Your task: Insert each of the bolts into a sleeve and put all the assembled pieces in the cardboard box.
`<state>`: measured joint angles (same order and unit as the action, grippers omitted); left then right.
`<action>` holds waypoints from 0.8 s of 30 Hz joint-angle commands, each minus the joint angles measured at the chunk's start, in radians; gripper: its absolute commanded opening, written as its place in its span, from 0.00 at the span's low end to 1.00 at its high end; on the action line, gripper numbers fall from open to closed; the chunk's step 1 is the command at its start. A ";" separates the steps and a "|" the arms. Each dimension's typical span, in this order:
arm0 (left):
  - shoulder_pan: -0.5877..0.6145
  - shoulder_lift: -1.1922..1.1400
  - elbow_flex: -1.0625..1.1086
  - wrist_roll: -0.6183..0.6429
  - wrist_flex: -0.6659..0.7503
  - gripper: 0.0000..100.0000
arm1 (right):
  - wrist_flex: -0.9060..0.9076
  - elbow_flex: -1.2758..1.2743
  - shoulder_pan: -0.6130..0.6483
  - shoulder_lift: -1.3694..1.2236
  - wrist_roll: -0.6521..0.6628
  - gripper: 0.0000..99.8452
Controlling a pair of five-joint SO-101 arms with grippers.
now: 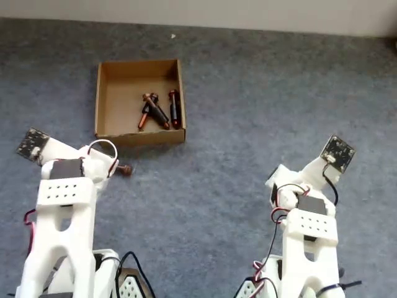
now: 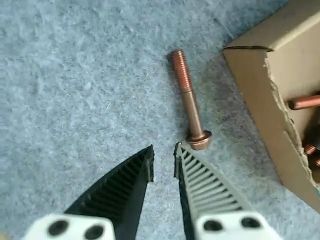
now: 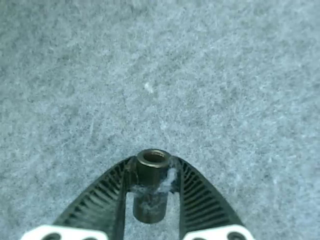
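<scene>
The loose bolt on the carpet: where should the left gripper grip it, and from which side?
Grip the bolt on its smooth shank, from above, fingers straddling it crosswise. It lies flat, and this likely leaves the threaded end free for the sleeve in the right gripper.

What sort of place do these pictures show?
Probably a robot test bench, not a factory: a grey carpeted table, a small cardboard box with assembled bolts in it, and the right gripper holding a sleeve.
</scene>
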<state>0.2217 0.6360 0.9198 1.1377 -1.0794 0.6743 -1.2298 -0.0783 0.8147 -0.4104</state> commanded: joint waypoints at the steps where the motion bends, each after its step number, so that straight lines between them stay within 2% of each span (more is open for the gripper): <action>1: 0.002 0.013 -0.061 0.002 0.008 0.09 | -0.028 0.007 -0.012 0.033 -0.002 0.01; 7: 0.005 0.033 -0.162 -0.288 -0.115 0.08 | -0.028 0.005 -0.012 0.033 0.000 0.01; 12: 0.005 0.027 -0.242 -0.635 -0.207 0.08 | -0.028 0.005 -0.012 0.033 0.000 0.01; 16: 0.005 0.025 -0.242 -0.968 -0.219 0.09 | -0.028 0.005 -0.012 0.033 0.003 0.01; 20: 0.005 0.025 -0.242 -1.418 -0.210 0.09 | -0.028 0.005 -0.012 0.033 0.006 0.01; 24: -0.001 0.024 -0.249 -1.651 -0.210 0.09 | -0.028 0.005 -0.012 0.033 0.008 0.01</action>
<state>0.2186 0.6467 0.7234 -0.2279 -1.2927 0.6743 -1.2298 -0.0783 0.8147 -0.4104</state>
